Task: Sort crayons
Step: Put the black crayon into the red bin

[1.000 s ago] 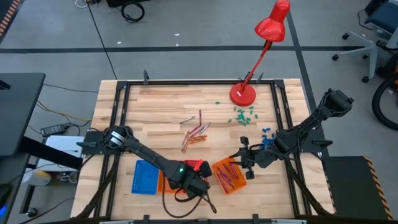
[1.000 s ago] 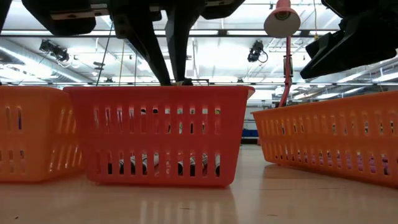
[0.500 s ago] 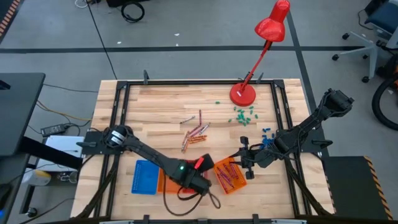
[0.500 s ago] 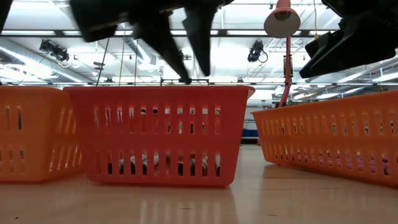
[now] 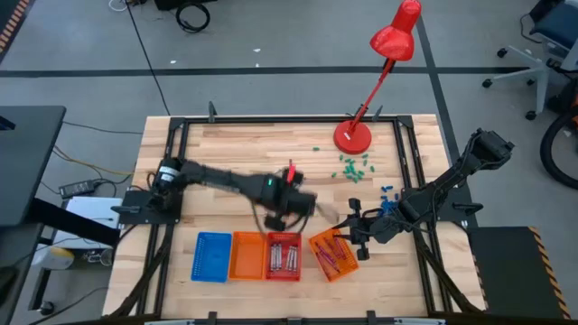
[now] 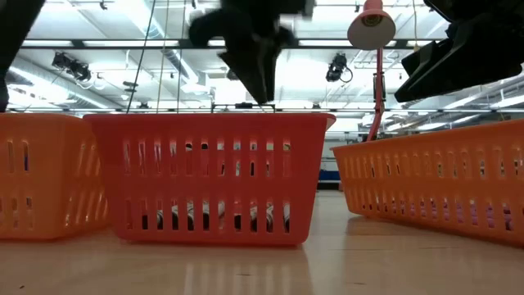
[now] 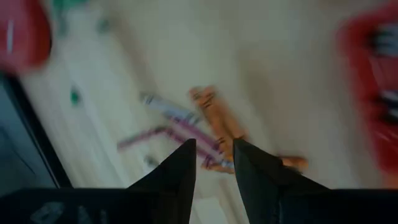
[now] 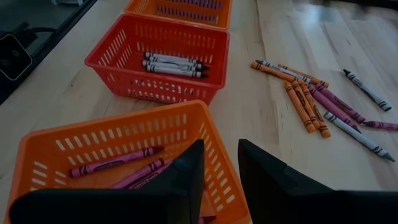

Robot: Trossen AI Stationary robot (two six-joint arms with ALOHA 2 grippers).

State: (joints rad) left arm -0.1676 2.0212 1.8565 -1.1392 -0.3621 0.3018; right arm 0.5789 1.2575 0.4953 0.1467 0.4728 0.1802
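High view, left gripper (image 5: 291, 206): it hangs over the loose crayons (image 5: 284, 196), hiding them; I judge it is placed there to reach the next crayon.
High view, baskets: the red basket (image 5: 284, 255) just in front of the left gripper holds grey crayons; the orange basket (image 5: 330, 255) under the right gripper (image 5: 354, 236) holds pink and purple ones, so each colour has its own bin.
High view, strays: green bits (image 5: 354, 166) and blue bits (image 5: 388, 191) lie beyond the right gripper, apart from the pile.
Low view: the red basket's slotted wall fills the middle, with the left gripper's dark fingers above its rim.
Left wrist view: the fingers stand slightly apart with nothing between them; orange, purple and grey crayons lie straight ahead of the tips, blurred.
Right wrist view: the right gripper's fingers are parted and empty over the orange basket's rim, waiting; the loose pile lies well ahead of it.
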